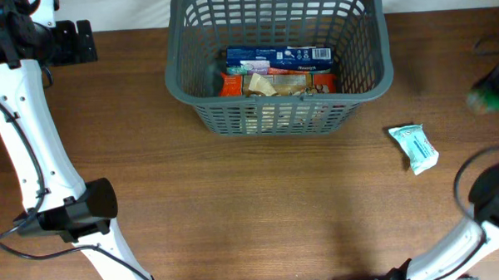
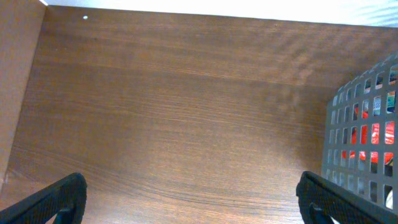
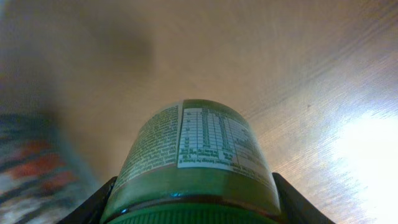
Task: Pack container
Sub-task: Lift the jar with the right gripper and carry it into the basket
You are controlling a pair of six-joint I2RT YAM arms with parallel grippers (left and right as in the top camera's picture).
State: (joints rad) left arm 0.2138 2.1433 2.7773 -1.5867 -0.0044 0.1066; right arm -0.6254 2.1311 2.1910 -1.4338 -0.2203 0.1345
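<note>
The container [image 1: 189,88], a dark grey lattice basket, stands at the back middle of the table and holds several grocery packets, among them a blue box [image 1: 278,56] and an orange packet [image 1: 231,84]. Its corner shows at the right of the left wrist view [image 2: 348,118]. My left gripper [image 1: 73,42] is open and empty [image 2: 189,186] over bare table, left of the basket. My right gripper [image 3: 193,202] is shut on a green jar [image 3: 193,149] with a green lid and a white label. The jar shows blurred at the right edge overhead [image 1: 488,98].
A white and teal packet [image 1: 414,146] lies on the table right of the basket. The left arm's white links [image 1: 34,156] run along the left side. The right arm [image 1: 477,223] curves up from the front right corner.
</note>
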